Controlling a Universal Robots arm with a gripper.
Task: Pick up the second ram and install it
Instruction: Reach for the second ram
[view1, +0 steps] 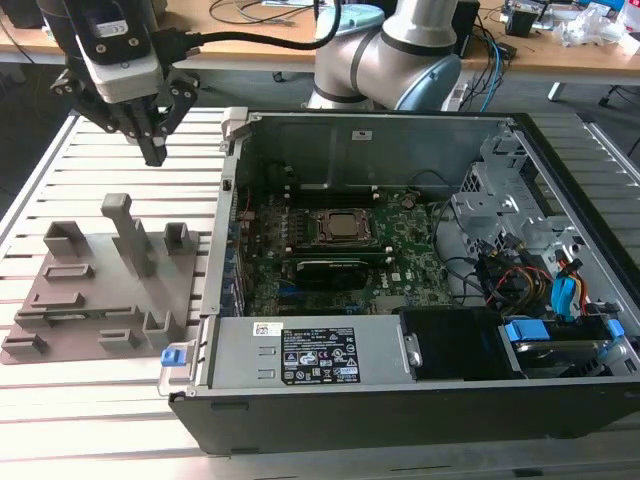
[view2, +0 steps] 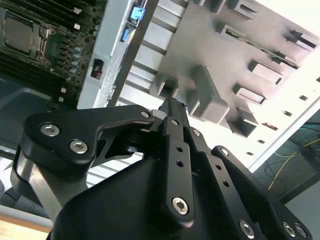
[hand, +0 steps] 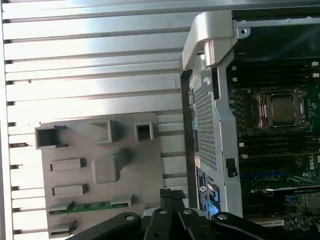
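robotics lab, slatted metal bench (view1: 90, 410), open computer case (view1: 400, 415), cable-strewn desk (view1: 270, 35)

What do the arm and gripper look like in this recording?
The arm is silver-grey tubing with rounded joints. The gripper is built of black jointed links with silver screws, under a pale grey body; a black cable runs to it.

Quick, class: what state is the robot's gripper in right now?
The gripper: closed, holding nothing. The second ram lies in the grey holder tray.
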